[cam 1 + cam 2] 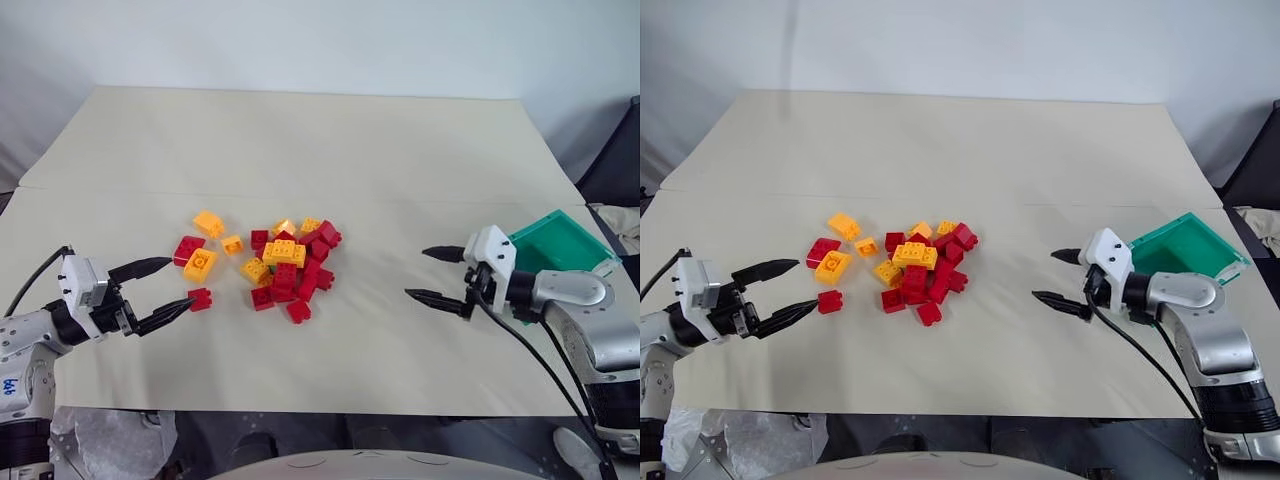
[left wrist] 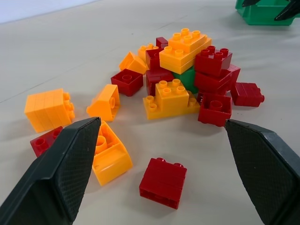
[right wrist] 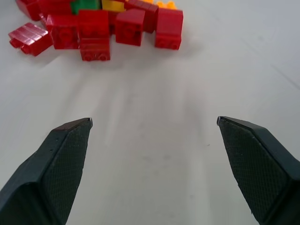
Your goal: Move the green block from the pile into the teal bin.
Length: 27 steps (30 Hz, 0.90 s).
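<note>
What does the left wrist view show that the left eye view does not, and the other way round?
Left wrist view: the green block, wedged in the pile under a yellow-orange brick. Left eye view: the whole table and the inner floor of the teal bin. Both: the pile, the teal bin, and the left gripper, fingers open, facing a loose red brick.

The green block (image 2: pixel 188 78) is wedged mid-frame within the red and yellow-orange pile (image 1: pixel 270 262); the teal bin (image 1: pixel 556 243) is tilted at right.
</note>
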Each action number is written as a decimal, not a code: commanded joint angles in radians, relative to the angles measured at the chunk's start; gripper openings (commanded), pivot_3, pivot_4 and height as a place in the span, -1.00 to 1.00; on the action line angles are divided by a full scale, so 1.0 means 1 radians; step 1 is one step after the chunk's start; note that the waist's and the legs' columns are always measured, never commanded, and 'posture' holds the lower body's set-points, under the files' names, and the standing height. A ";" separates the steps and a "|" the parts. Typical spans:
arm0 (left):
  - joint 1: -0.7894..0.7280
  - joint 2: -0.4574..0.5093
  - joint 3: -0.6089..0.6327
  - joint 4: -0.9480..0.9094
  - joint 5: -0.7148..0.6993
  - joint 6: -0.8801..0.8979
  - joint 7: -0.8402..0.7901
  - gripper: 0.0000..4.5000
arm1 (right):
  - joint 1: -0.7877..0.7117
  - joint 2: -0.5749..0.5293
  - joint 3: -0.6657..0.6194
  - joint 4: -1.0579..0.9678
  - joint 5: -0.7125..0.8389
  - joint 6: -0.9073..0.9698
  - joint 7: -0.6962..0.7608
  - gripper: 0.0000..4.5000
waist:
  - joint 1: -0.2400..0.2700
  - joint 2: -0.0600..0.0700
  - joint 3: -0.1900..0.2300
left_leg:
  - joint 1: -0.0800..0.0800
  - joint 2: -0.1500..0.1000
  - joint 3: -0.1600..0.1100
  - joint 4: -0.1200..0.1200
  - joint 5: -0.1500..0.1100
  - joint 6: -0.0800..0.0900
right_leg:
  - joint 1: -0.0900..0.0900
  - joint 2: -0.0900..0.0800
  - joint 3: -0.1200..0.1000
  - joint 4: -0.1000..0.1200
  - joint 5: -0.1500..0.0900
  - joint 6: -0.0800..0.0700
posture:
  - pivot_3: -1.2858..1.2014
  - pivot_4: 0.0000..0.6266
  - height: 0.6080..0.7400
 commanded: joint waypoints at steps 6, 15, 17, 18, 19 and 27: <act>-0.020 0.004 -0.002 -0.052 -0.034 0.084 0.055 1.00 | 0.024 0.066 -0.019 -0.218 0.055 0.144 -0.145 0.99 | -0.001 0.000 0.000 | -0.002 0.000 0.000 0.000 0.000 0.000 | -0.003 0.000 0.001 0.002 0.000 0.000 | 0.03 -0.52 1.00; -0.005 -0.003 -0.013 -0.105 -0.020 0.031 0.022 1.00 | -0.043 0.171 0.100 -0.499 0.150 0.420 -0.311 0.57 | -0.002 0.001 0.000 | -0.002 0.001 0.001 0.000 0.000 0.000 | -0.005 0.000 0.001 0.005 -0.001 -0.002 | 0.03 -0.52 1.00; -0.009 0.001 -0.021 -0.108 -0.032 0.050 0.015 1.00 | -0.081 0.214 0.132 -0.510 0.169 0.482 -0.355 0.26 | -0.001 0.000 0.000 | -0.001 0.001 0.001 0.000 0.000 0.000 | -0.006 0.001 0.001 0.006 -0.002 -0.003 | 0.03 -0.52 1.00; -0.010 0.004 -0.026 -0.109 -0.037 0.059 0.009 1.00 | -0.104 0.246 0.157 -0.511 0.176 0.511 -0.379 0.11 | -0.001 0.000 0.000 | -0.002 0.001 0.000 0.000 0.000 0.000 | -0.006 0.001 0.000 0.006 -0.002 -0.003 | 0.03 -0.52 1.00; -0.012 0.006 -0.031 -0.109 -0.039 0.065 0.003 1.00 | -0.126 0.276 0.181 -0.508 0.185 0.543 -0.399 -0.01 | -0.002 0.000 0.000 | -0.002 0.001 0.000 0.000 0.000 0.000 | -0.006 0.001 0.000 0.006 -0.002 -0.003 | 0.03 -0.52 1.00; -0.038 0.007 -0.037 -0.082 -0.040 0.080 -0.020 1.00 | -0.236 0.486 0.415 -0.349 0.085 0.550 -0.498 -0.99 | -0.005 0.000 0.000 | -0.004 0.001 0.001 0.000 0.000 0.000 | -0.009 0.001 0.000 0.007 -0.002 -0.004 | 0.03 -0.52 1.00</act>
